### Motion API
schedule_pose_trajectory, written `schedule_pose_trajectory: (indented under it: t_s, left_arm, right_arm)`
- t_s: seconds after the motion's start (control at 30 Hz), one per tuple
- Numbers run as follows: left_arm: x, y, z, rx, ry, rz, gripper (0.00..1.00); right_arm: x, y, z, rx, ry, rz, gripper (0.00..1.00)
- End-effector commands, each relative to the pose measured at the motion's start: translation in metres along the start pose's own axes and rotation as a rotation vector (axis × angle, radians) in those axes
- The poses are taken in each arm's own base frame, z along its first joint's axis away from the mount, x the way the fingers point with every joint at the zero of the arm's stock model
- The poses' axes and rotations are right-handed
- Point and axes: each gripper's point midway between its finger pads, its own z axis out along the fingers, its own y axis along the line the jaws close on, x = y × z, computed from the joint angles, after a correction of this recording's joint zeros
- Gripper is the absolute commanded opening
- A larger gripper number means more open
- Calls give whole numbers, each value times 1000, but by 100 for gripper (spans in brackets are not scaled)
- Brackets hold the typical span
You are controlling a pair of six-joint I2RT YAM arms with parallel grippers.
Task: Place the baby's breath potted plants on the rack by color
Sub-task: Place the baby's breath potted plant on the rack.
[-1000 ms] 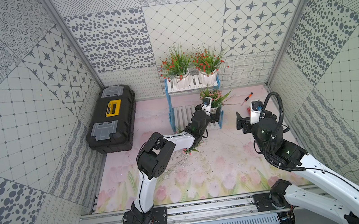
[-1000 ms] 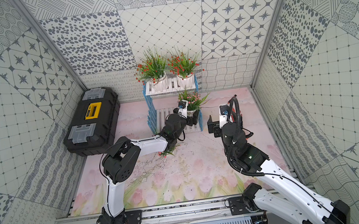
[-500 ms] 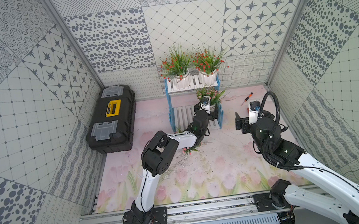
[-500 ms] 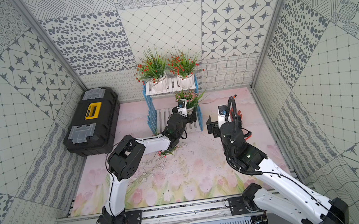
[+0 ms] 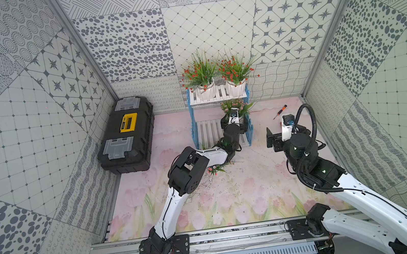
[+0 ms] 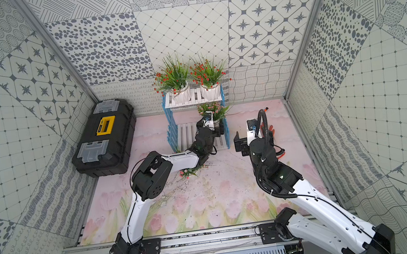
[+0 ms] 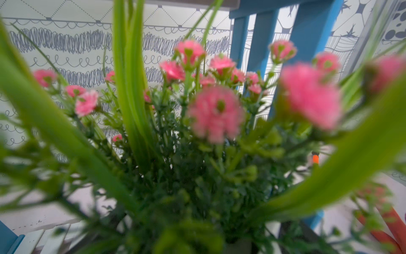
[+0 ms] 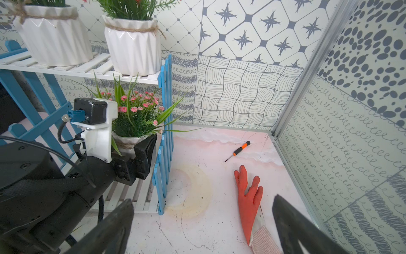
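Pink tulip-print mat (image 5: 246, 194) (stained, scuffed) under the rack (image 5: 208, 135); grey-patterned tile walls (image 5: 212, 38).

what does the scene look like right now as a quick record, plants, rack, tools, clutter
rack: two-tier, against the back wall
top shelf: two red plants, upright, side by side
lower shelf: upright pink plant, at the end nearer the right arm
left tool: closed around that plant's pot
right tool: open, holding nothing, beside the rack
mat: fallen pink plant lying on its side under the left arm
clutter: toolbox, screwdriver, orange glove
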Motion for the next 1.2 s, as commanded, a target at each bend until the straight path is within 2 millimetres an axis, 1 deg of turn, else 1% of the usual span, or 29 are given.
schedule_pose_trajectory:
  t_s: [0.0,0.17,0.33,0.5,0.6,0.77,1.03,1.17]
  left_arm:
    - [-28,6,0,-94,-125,-65,66]
    - [-16,8,4,-140,-122,-65,67]
    - [-11,12,4,-179,-133,-67,67]
    - [-3,23,4,-255,-138,-67,67]
    - [1,24,6,-275,-140,-66,67]
    - [8,22,9,-267,-141,-67,67]
    - [29,22,12,-258,-103,-66,67]
    - [35,21,13,-257,-86,-64,67]
  right_arm:
    - [3,0,1,-4,-2,3,98]
    - [3,0,0,-6,-1,6,98]
    - [4,1,0,-10,1,8,98]
    - [7,2,2,-12,9,7,98]
    - [7,3,2,-14,10,8,98]
    - [9,2,2,-9,15,4,98]
    - [11,4,5,-10,23,-1,98]
    - [13,4,5,-9,24,-3,98]
